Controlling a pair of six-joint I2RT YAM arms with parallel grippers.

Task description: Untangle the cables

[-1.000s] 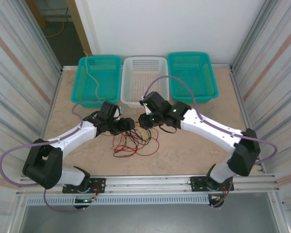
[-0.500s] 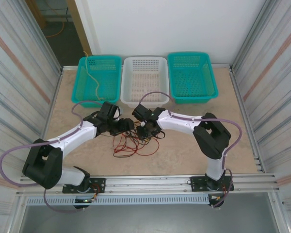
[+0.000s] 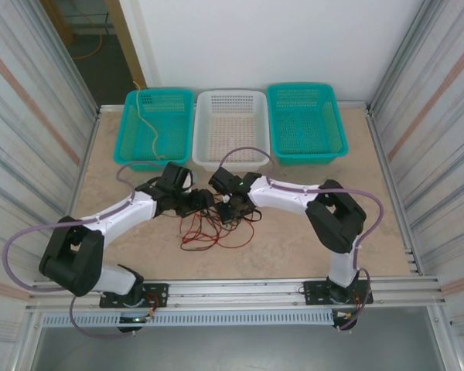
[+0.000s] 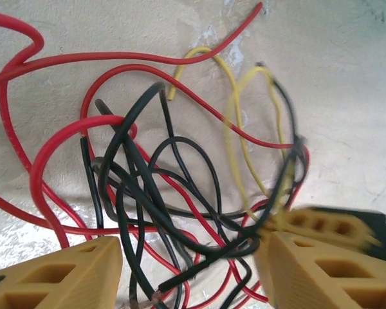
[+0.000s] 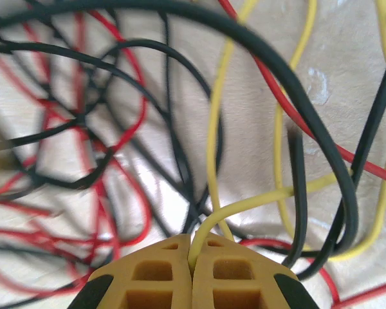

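Beige marbled tabletop (image 3: 286,251) fills the cell between corrugated side walls. Just beyond the arm bases, at mid-table, lie the cables (image 3: 215,230) — a loose snarl of red, black and pale yellow wire.

At the tangle's 12 o'clock edge the two grippers nearly meet, left at 9 o'clock of right. The left gripper (image 4: 190,270) has its jaws apart, black and red strands running loose between the fingers. The right gripper (image 5: 193,257) has its jaws pressed together on a yellow cable (image 5: 244,205) that arches away toward 2 o'clock.

Along the far wall stand three baskets — teal (image 3: 158,92), white (image 3: 230,93), teal (image 3: 298,86). A pale strand (image 3: 145,116) lies in the basket at 11 o'clock.
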